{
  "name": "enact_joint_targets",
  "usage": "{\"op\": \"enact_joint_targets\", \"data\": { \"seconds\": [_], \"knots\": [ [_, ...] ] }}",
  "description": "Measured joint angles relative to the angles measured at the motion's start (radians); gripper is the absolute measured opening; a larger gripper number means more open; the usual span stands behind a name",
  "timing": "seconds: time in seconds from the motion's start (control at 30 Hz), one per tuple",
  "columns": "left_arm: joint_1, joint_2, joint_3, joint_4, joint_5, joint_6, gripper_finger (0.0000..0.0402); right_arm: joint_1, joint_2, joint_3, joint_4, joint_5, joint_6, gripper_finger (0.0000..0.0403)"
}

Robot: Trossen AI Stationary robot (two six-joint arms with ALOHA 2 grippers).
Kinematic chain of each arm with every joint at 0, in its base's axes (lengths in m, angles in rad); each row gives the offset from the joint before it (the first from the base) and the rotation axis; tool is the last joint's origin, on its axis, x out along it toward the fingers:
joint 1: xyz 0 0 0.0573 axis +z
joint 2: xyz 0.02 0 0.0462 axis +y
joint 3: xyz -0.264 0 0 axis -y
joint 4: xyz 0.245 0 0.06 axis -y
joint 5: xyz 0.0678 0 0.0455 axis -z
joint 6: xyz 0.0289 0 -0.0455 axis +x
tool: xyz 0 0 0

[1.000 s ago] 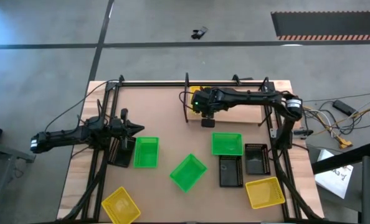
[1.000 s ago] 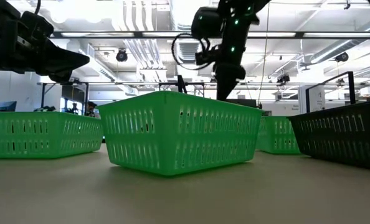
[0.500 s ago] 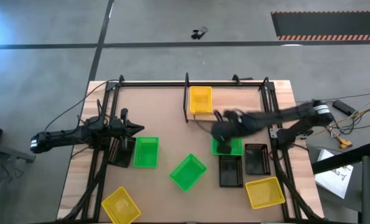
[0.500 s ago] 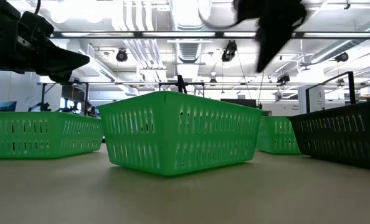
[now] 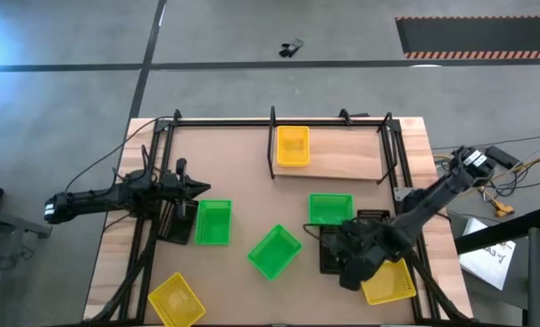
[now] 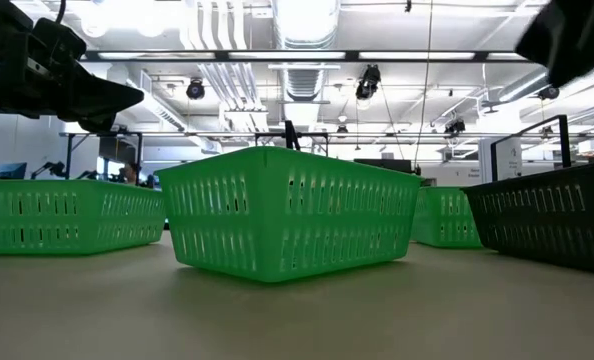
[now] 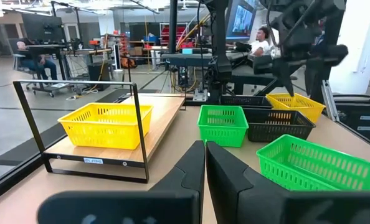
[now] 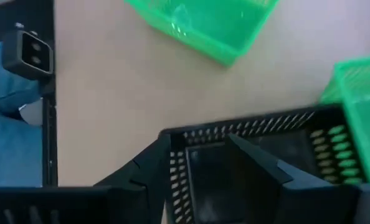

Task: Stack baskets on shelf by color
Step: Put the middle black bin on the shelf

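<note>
One yellow basket (image 5: 294, 145) stands on the left end of the pale shelf (image 5: 347, 162). It also shows in the left wrist view (image 7: 105, 124). On the tabletop lie three green baskets (image 5: 213, 222) (image 5: 275, 252) (image 5: 330, 209), three black baskets (image 5: 336, 247) (image 5: 374, 232) and two yellow baskets (image 5: 176, 300) (image 5: 388, 280). My right gripper (image 8: 200, 158) is open and empty, hovering above the middle black basket's (image 8: 253, 155) near end. My left gripper (image 7: 205, 163) is shut and empty, held above the table at the left (image 5: 200, 188).
Thin black posts frame the shelf (image 5: 273, 145) and the table's sides (image 5: 152, 182). Bare tabletop (image 5: 243, 163) lies between the shelf and the green baskets. The shelf's middle and right part are bare wood. People sit in the room beyond the table (image 7: 260, 43).
My right gripper has gone from the yellow basket on the shelf toward the table's near edge, passing over the far-right green basket to hover above the middle black basket. The yellow basket stays on the shelf's left end.
</note>
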State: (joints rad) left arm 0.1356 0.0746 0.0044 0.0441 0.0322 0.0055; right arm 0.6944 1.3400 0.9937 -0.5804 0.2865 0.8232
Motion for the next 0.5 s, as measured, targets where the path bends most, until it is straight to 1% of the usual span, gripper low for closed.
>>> {"op": "enact_joint_targets", "data": {
  "seconds": [0.1, 0.27, 0.37, 0.5],
  "knots": [
    [0.0, 0.001, 0.0, 0.0, 0.0, 0.0, 0.0, 0.047, 0.051, 0.007, -0.002, -0.005, 0.048, 0.0166],
    [0.0, 0.001, 0.0, 0.0, 0.0, 0.0, 0.0, 0.114, 0.153, 0.053, -0.016, -0.028, 0.005, 0.0193],
    [0.0, 0.001, 0.0, 0.0, -0.001, -0.001, 0.0, 0.13, 0.233, 0.099, -0.106, -0.024, -0.009, 0.0194],
    [0.0, 0.0, 0.0, 0.001, -0.001, -0.001, 0.0, 0.125, 0.345, 0.177, -0.24, -0.024, -0.025, 0.0177]
  ]
}}
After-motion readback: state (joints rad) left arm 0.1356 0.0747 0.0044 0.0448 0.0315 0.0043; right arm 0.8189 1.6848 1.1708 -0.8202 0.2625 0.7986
